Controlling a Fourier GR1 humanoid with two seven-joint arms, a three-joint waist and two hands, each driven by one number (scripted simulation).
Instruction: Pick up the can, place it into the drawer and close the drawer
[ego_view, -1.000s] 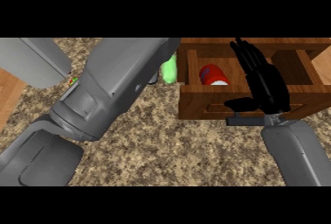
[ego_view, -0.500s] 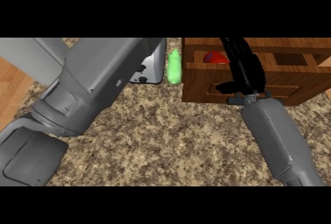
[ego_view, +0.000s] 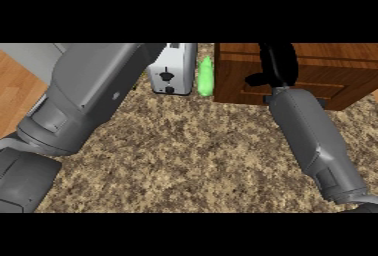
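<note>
The wooden drawer unit (ego_view: 336, 75) stands at the back right, and its drawer front (ego_view: 325, 87) sits flush with the cabinet. No can shows anywhere. My right hand (ego_view: 277, 62) lies flat against the drawer front, its fingers straight and pointing up and its thumb out to the left. My right forearm (ego_view: 310, 135) runs up to it from the lower right. My left forearm (ego_view: 88, 100) crosses the left side up to the top edge, where its hand is cut off from view.
A silver toaster (ego_view: 171, 75) stands at the back, left of the drawer unit. A green object (ego_view: 205, 77) stands between the toaster and the unit. Speckled stone counter (ego_view: 192, 160) fills the middle. A wooden floor (ego_view: 16, 92) shows at the left.
The drawer was open with the red can inside; now it is shut and the can is hidden. My right hand moved forward against the drawer front.
</note>
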